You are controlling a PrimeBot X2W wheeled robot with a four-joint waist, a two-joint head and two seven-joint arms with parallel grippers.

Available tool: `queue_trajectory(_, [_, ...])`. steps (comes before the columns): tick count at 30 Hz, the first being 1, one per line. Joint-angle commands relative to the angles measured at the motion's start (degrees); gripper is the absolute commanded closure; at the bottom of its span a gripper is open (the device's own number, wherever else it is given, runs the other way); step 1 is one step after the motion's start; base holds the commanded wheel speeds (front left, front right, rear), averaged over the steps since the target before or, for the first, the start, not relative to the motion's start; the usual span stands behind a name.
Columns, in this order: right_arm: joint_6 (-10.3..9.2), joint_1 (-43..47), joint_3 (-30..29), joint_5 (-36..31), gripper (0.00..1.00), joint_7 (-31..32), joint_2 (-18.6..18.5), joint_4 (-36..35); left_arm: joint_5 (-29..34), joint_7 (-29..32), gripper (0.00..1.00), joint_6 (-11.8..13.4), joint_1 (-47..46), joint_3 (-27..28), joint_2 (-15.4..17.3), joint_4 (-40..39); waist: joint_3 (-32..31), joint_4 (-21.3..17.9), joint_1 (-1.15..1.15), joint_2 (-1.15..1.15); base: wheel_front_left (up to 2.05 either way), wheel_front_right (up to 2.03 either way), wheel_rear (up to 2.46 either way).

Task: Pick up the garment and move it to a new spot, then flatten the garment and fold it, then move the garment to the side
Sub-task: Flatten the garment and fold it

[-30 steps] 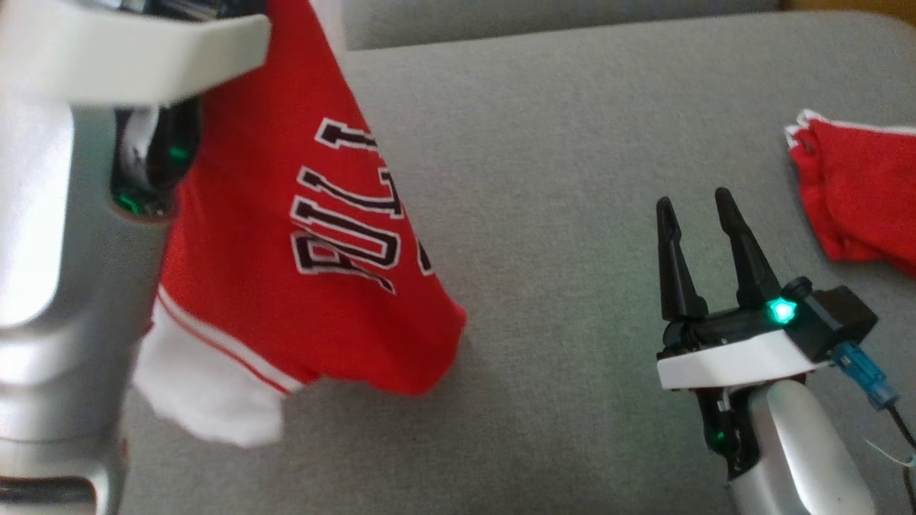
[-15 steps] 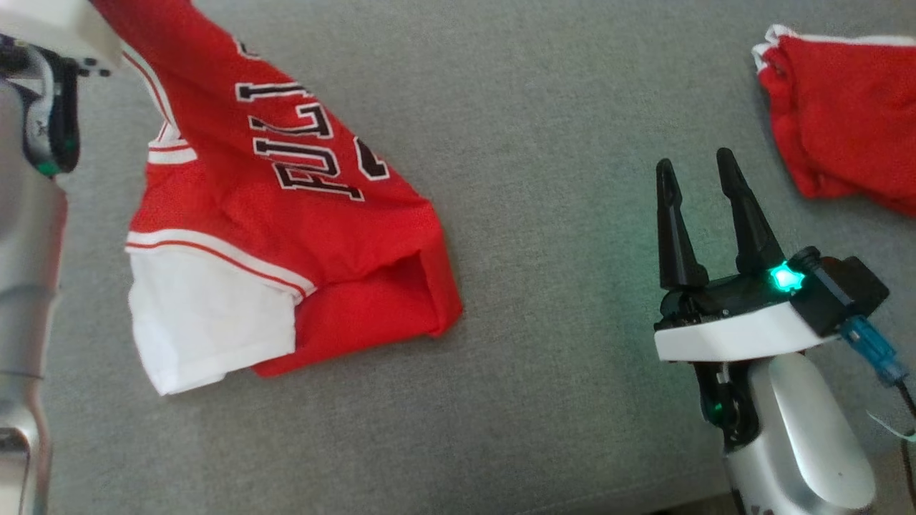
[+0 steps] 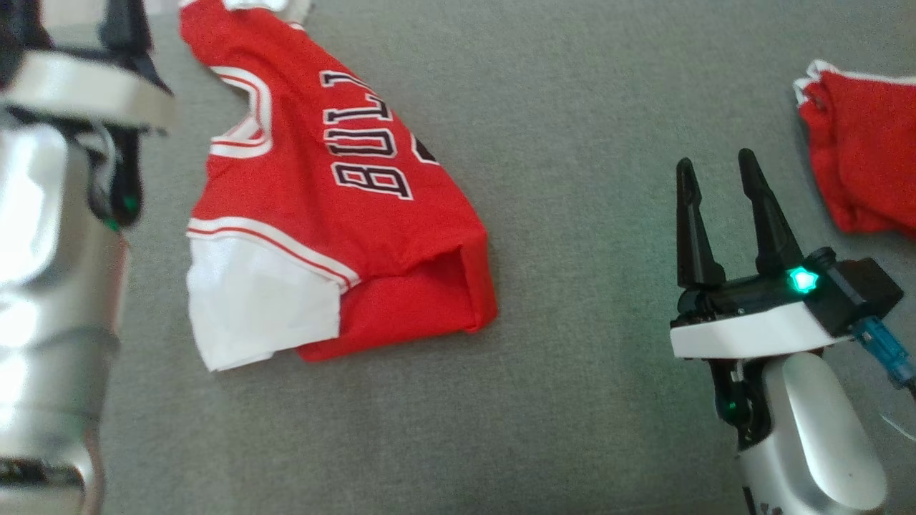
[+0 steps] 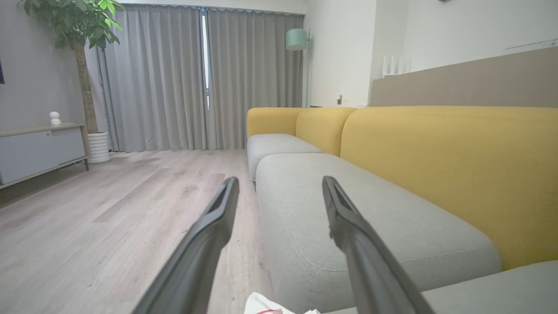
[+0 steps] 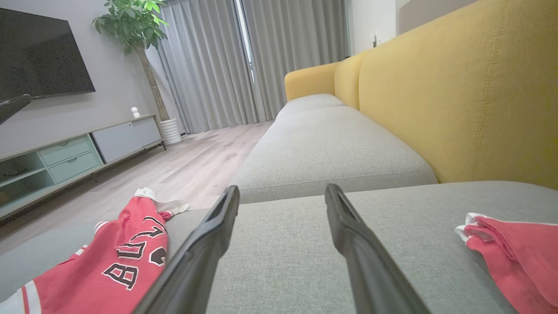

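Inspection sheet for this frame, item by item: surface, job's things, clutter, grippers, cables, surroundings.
Surface: grey sofa cushion, bare between the garments.
Job's things: red jersey lies rumpled, unfolded, white sleeve toward the robot, held by neither gripper.
Clutter: second red garment folded at the right.
Grippers: left gripper open, empty; right gripper open, empty, between the two garments.
Cables: blue plug at the right wrist.
Surroundings: yellow backrest, grey curtains, potted plant, wall television.

A home living room: yellow-backed sofa (image 5: 457, 87), wall television (image 5: 39, 56), curtains (image 5: 209, 65), potted tree (image 5: 130, 19).
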Motion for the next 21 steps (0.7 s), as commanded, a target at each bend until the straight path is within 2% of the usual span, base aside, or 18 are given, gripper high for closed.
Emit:
queue_trajectory(1, [0.37,0.21,0.95,-0.49,0.0,-0.37,-0.07,-1.56,-0.72,-0.74,0.0,-0.32,1.2,2.31,1.98,-3.37,-1.82,1.7,0.0,0.0,0.0,0.0,0.0])
queue_trajectory(7, [0.37,1.59,-0.01,-1.33,0.0,-0.37,-0.07,-1.1,-3.18,-1.39,0.0,-0.71,13.68,2.55,0.03,-14.22,-4.79,4.08,0.0,0.0,0.0,0.0,0.0])
queue_trajectory(10, [0.37,2.59,-0.38,-1.51,0.0,-0.37,-0.07,-0.65,-3.86,-1.5,0.0,1.22,23.87,2.29,-1.39,-21.05,-6.47,4.91,0.0,0.0,0.0,0.0,0.0])
queue_trajectory(15, [0.37,3.6,-0.22,-1.67,0.0,-0.37,-0.07,-0.52,-4.35,-1.6,0.0,4.06,35.32,1.78,-3.85,-26.88,-7.85,4.85,0.0,0.0,0.0,0.0,0.0])
queue_trajectory(21, [0.37,4.15,-0.54,-1.69,0.0,-0.37,-0.07,-0.72,-3.74,-1.67,0.0,5.57,41.16,1.63,-5.75,-28.9,-8.15,4.56,0.0,0.0,0.0,0.0,0.0])
